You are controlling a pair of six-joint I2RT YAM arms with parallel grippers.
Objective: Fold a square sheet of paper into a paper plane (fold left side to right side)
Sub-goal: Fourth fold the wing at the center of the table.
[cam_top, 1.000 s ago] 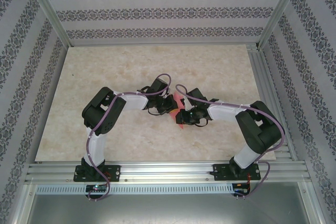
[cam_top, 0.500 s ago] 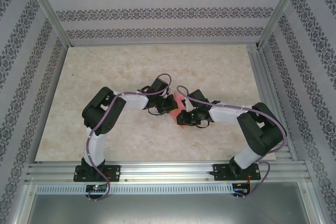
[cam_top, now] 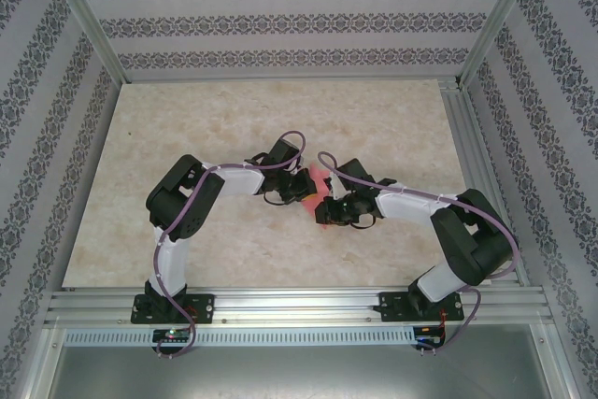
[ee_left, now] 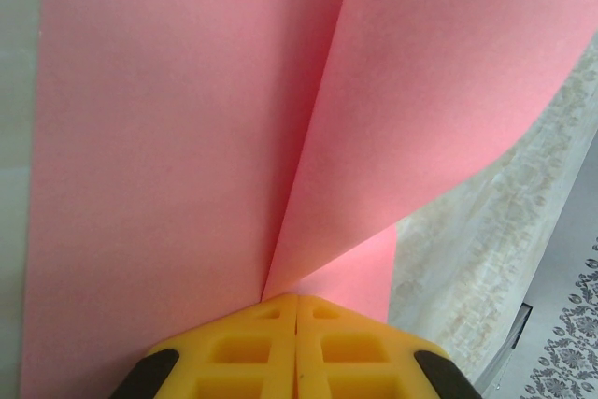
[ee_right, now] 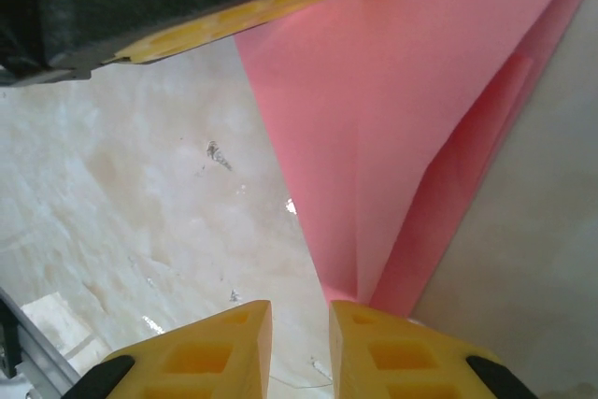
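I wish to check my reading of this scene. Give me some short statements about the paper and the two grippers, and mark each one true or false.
1. The left gripper is shut on the square sheet of paper. True.
2. The paper is blue. False: it is pink-red.
3. The right gripper has its fingers pressed together. False: a gap shows between them.
4. The two grippers meet near the middle of the table. True.
5. The paper lies wholly flat. False: one part curves upward.
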